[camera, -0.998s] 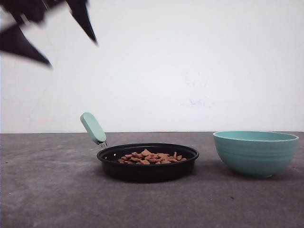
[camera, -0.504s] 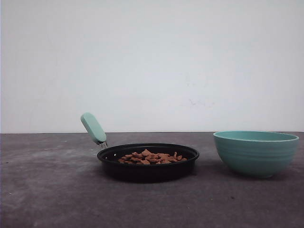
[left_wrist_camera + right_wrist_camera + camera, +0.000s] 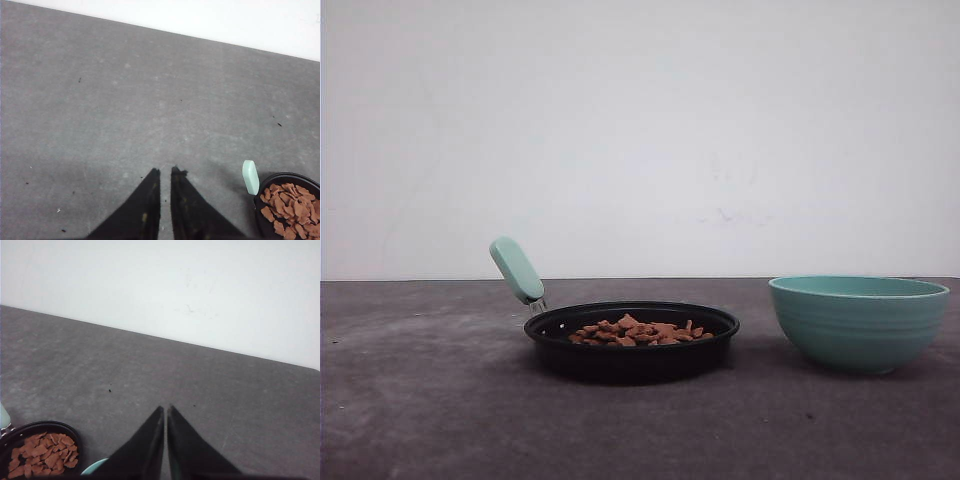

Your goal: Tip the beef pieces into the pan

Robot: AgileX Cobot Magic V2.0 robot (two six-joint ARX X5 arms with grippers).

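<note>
The black pan [image 3: 632, 360] sits mid-table with its mint-green handle [image 3: 516, 270] angled up to the left. The beef pieces [image 3: 635, 331], a low reddish-brown heap, lie inside it. In the left wrist view the pan [image 3: 258, 202], its beef pieces [image 3: 292, 206] and its handle [image 3: 250, 177] lie off to one side of my left gripper [image 3: 166, 172], which hangs over bare table, shut to a narrow slit and holding nothing. My right gripper [image 3: 165, 408] is shut and empty above the table. The pan [image 3: 30, 425] and beef pieces [image 3: 42, 452] lie well to its side.
A ribbed teal bowl [image 3: 858, 322] stands upright to the right of the pan, a hand's width apart from it; a sliver of its rim [image 3: 92, 467] shows by the right fingers. Grey table surface [image 3: 430, 400] stretches to a white wall behind.
Earlier my left gripper showed blurred at the upper left of the front view, fingers spread; it has since gone out of that view. Pan, beef and bowl have not moved.
</note>
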